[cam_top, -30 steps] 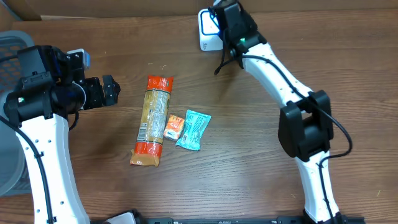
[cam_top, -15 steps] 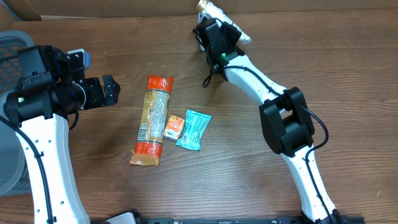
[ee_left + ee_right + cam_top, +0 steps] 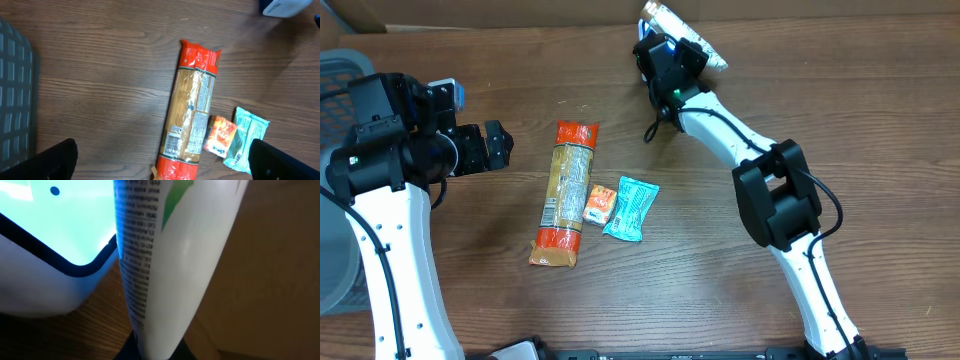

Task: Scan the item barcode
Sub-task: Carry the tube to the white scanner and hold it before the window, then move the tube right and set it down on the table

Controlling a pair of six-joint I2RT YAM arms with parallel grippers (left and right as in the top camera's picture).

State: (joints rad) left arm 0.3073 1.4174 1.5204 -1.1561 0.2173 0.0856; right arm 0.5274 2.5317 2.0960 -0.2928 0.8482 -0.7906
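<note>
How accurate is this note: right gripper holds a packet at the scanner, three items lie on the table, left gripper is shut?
One error: the left gripper is open, not shut; the left wrist view shows its fingers spread wide apart. The right gripper does hold the packet at the scanner, and three items lie on the table.

The right arm point(image 3: 720, 128) has moved down and twisted, turning its held packet point(image 3: 682, 30) into view above the scanner point(image 3: 50, 230).

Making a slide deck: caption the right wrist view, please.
Packet pinched in the right gripper, beside the lit scanner.
</note>
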